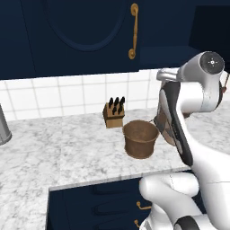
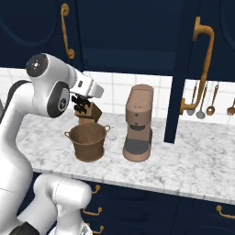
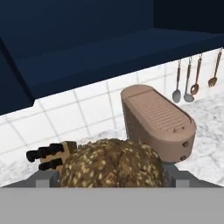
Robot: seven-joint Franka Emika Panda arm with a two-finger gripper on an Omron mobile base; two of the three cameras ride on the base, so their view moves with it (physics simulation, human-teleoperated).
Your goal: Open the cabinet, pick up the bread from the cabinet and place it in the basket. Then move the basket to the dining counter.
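Note:
The bread [image 3: 113, 164], a lumpy golden-brown seeded loaf, sits between my finger pads [image 3: 46, 179] in the hand view, and my gripper [image 3: 113, 178] is shut on it. The hand hangs just below the navy cabinet [image 3: 87, 57], above and behind the basket. The round brown basket [image 1: 140, 138] [image 2: 88, 141] stands on the marble worktop, and nothing shows inside it. One cabinet door [image 2: 183, 69] stands open, edge-on, with its brass handle [image 2: 204, 59]; the left door [image 1: 81, 36] is shut. The dining counter is out of view.
A brown coffee machine [image 2: 138, 121] [image 3: 157, 118] stands right of the basket. A wooden knife block [image 1: 114, 112] [image 3: 50, 157] is behind the basket against the tiles. Utensils [image 2: 202, 98] hang on the wall at right. Navy drawers [image 1: 112, 202] sit below the worktop.

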